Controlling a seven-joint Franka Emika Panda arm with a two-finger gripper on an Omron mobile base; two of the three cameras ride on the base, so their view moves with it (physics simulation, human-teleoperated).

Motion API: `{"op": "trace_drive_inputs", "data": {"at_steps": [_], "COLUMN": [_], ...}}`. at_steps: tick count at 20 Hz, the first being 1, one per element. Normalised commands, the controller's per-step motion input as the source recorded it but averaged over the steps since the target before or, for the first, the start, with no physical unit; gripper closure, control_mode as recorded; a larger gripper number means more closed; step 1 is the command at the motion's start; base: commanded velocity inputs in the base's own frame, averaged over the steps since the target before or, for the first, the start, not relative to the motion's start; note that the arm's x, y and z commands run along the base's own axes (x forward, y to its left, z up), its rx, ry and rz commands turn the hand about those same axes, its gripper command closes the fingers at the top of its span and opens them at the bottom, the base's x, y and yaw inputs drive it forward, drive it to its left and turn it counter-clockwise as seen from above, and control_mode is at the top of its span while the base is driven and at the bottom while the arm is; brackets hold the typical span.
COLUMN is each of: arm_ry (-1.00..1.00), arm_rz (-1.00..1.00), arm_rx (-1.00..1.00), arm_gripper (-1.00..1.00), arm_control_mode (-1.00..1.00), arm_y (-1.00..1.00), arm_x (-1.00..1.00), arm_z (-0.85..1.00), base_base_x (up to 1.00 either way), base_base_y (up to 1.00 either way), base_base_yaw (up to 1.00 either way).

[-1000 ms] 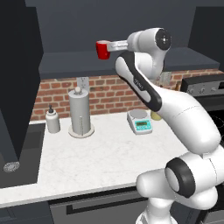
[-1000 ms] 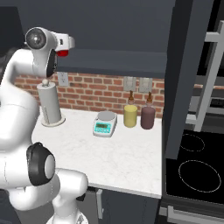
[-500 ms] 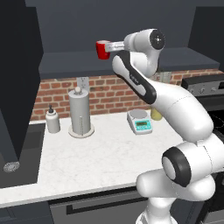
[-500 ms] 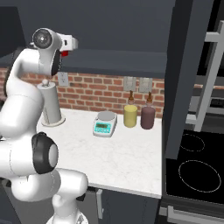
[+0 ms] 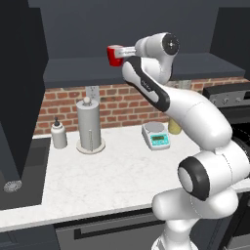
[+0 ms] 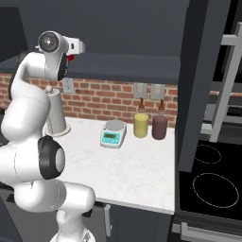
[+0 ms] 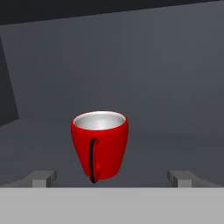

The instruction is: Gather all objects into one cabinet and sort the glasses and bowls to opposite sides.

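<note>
We see the cup high above the bench, inside the wall cabinet, standing on its shelf; the claw sits at the cup's 3 o'clock in the left base view. In the hand view the cup stands upright between the two fingertips, apart from each. On the bench, against the brick wall, the paper-towel roll stands with a small bottle at its 9 o'clock and the scale at its 3 o'clock. In the right base view two jars stand side by side at the scale's 3 o'clock, with the stove farther that way.
</note>
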Motion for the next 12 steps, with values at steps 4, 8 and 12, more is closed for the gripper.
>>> {"op": "trace_drive_inputs", "data": {"at_steps": [4,8,12], "arm_ry": [0.00,0.00,0.00], "arm_rz": [0.00,0.00,0.00], "arm_rx": [-0.01,0.00,0.00], "arm_gripper": [-1.00,-1.00,-1.00], "arm_control_mode": [-1.00,-1.00,-1.00], "arm_y": [0.22,0.05,0.01], "arm_x": [0.18,0.10,0.08], "arm_z": [-0.07,-0.01,-0.06], "base_base_x": [0.00,0.00,0.00], "base_base_y": [0.00,0.00,0.00], "base_base_yaw": [0.00,0.00,0.00]}}
